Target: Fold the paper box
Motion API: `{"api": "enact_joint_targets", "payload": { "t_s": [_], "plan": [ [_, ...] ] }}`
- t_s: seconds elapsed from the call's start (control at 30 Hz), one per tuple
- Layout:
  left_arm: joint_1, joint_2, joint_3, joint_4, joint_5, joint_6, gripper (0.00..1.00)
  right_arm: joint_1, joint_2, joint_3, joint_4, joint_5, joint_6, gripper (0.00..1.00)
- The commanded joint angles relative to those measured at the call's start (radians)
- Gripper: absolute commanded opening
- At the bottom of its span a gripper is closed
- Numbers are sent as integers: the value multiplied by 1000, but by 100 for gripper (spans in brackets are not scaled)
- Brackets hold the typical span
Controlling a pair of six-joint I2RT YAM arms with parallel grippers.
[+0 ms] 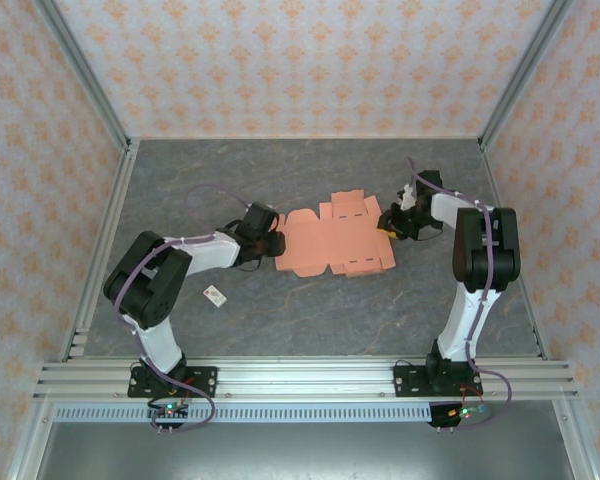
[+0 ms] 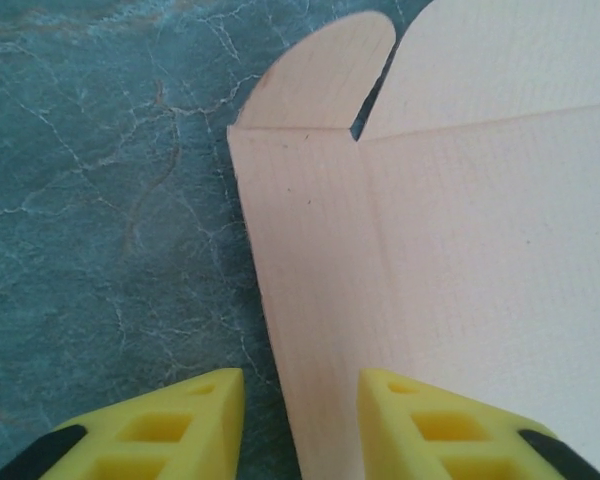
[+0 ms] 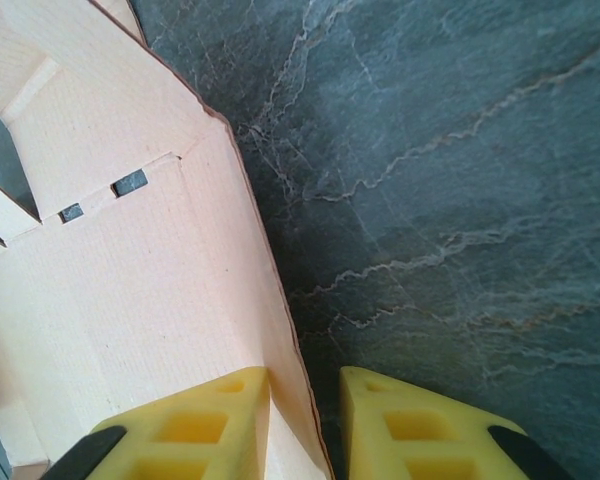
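Observation:
The paper box [image 1: 335, 240] lies as a flat salmon-orange die-cut sheet in the middle of the grey table. My left gripper [image 1: 271, 240] is at its left edge. In the left wrist view the yellow fingers [image 2: 180, 430] straddle the sheet's edge [image 2: 320, 330], open, with bare table showing beside the left finger. My right gripper [image 1: 390, 222] is at the sheet's right edge. In the right wrist view a raised flap [image 3: 280, 330] stands between narrowly open jaws [image 3: 305, 372]; the left finger [image 3: 200, 425] touches the card and a thin dark gap remains at the right finger.
A tiny white tag [image 1: 216, 294] lies on the table near the left arm. Aluminium rails [image 1: 300, 375] run along the near edge, and patterned walls close in the left, right and back sides.

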Motion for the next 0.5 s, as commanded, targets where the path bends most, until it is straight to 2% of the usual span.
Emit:
{"api": "enact_joint_targets", "payload": {
  "t_s": [0.0, 0.23, 0.47],
  "plan": [
    [9, 12, 26, 0, -30, 0, 30, 12, -12, -19, 16, 3, 7, 23],
    [7, 51, -14, -1, -71, 23, 19, 13, -5, -19, 23, -7, 15, 23],
    [-18, 84, -45, 2, -128, 32, 13, 10, -4, -32, 65, -67, 38, 23]
  ]
}}
